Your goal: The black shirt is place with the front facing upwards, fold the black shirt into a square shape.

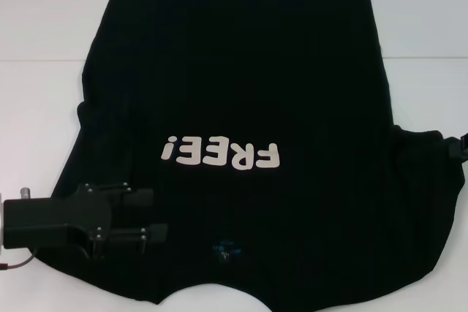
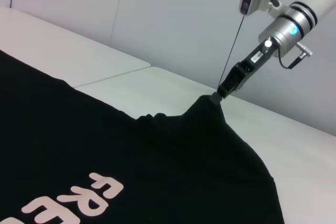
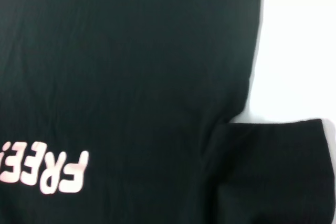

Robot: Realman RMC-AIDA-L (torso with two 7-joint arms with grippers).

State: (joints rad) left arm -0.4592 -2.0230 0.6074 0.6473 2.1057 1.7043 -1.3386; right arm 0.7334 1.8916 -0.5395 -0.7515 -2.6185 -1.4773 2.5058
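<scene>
Here, left gripper (image 1: 153, 215): fingers wide apart, lying over the shirt's left sleeve.
Right gripper (image 2: 218, 94): pinching the right sleeve tip, lifting it.
Black shirt (image 1: 241, 93): spread front-up on the white table (image 1: 44, 107), cream "FREE!" lettering (image 1: 221, 154), blue neck label (image 1: 225, 248) nearest the robot.

The left gripper (image 1: 146, 215) reaches in from the robot's left near the body, lying low and level, its two black fingers (image 1: 139, 196) pointing toward the right and held apart with a clear gap between them, nothing gripped. The right gripper (image 2: 216, 96) is out at the far right, where the head view shows only a sliver of it at the frame's edge. From the left wrist view its arm slants steeply down, silver wrist uppermost, and its jaws are closed on a pinched-up peak of the shirt (image 2: 157, 156).
</scene>
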